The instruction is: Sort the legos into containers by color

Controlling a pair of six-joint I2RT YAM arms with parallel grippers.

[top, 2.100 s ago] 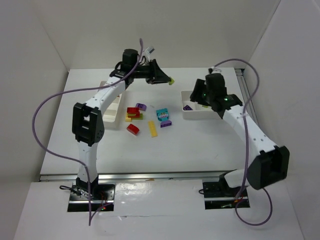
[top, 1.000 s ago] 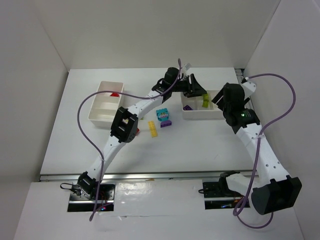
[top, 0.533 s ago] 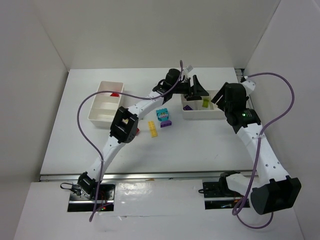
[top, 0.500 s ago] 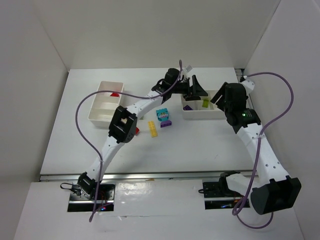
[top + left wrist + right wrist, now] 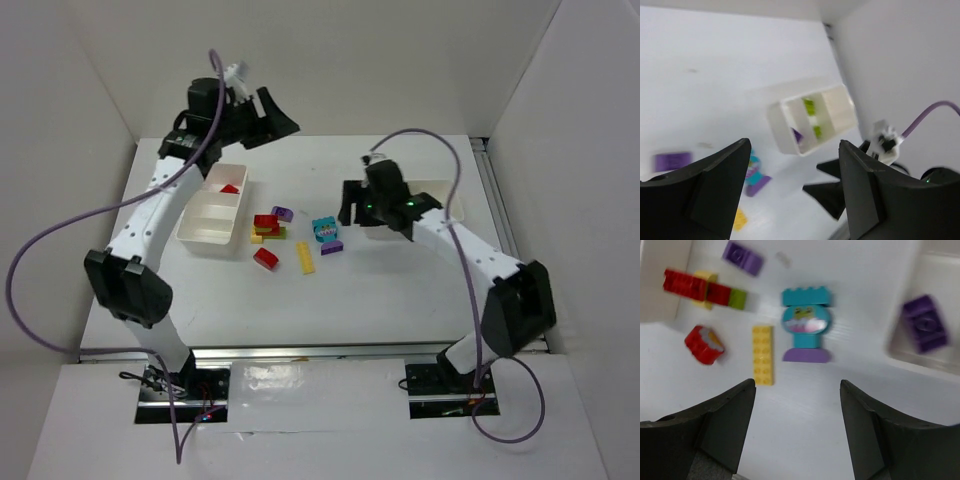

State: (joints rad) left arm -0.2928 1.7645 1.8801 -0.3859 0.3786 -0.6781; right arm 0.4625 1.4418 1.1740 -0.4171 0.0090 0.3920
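Observation:
The loose legos lie mid-table: red bricks (image 5: 264, 221), a purple brick (image 5: 282, 213), a red round piece (image 5: 266, 258), a long yellow brick (image 5: 305, 258) and a cyan piece (image 5: 323, 229) on a purple base (image 5: 332, 247). The left container (image 5: 195, 225) holds one red brick (image 5: 230, 188). The right container (image 5: 781, 127) holds two lime bricks (image 5: 809, 106) and a purple one (image 5: 924, 322). My left gripper (image 5: 280, 115) hangs open and empty, high over the far left. My right gripper (image 5: 347, 205) is open and empty, just right of the cyan piece (image 5: 806, 315).
White walls close in the table at the back and both sides. In the top view the right arm (image 5: 440, 225) covers much of the right container. The left arm (image 5: 160, 195) arches over the left edge of the table. Purple cables loop off both arms.
The left arm has swung away from the right container to high over the far left. The right arm has moved from the right side in toward the pile.

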